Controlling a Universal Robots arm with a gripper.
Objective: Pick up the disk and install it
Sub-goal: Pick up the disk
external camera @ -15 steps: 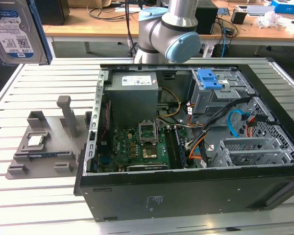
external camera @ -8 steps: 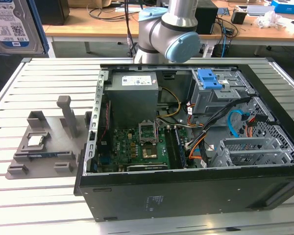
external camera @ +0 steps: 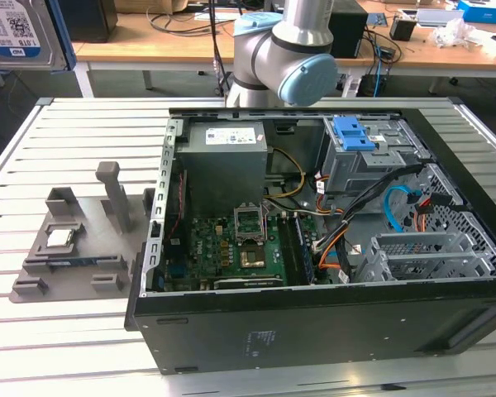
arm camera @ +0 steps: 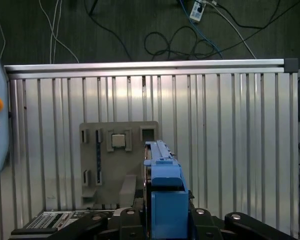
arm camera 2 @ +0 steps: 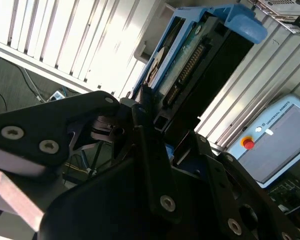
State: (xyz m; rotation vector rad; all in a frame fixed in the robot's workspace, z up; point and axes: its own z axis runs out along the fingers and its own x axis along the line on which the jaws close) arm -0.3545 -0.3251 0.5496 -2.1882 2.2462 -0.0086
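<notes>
The disk (external camera: 16,33), a silver hard drive with a white-and-blue label and blue rails, hangs high at the exterior view's upper left, well clear of the table. In the second wrist view the disk (arm camera 2: 187,65) sits between the black fingers of my gripper (arm camera 2: 157,127), its connector edge and blue rail showing. In the first wrist view the disk (arm camera: 162,185) appears edge-on, clamped in the gripper (arm camera: 162,220) above the slatted table. The gripper is shut on the disk.
The open computer case (external camera: 314,322) lies on the table, with a motherboard (external camera: 231,248) and a grey drive cage with a blue latch (external camera: 353,132) inside. At its left a grey fixture plate (external camera: 74,256) holds a square processor chip (external camera: 60,237). A teach pendant (arm camera 2: 275,135) lies beside the table.
</notes>
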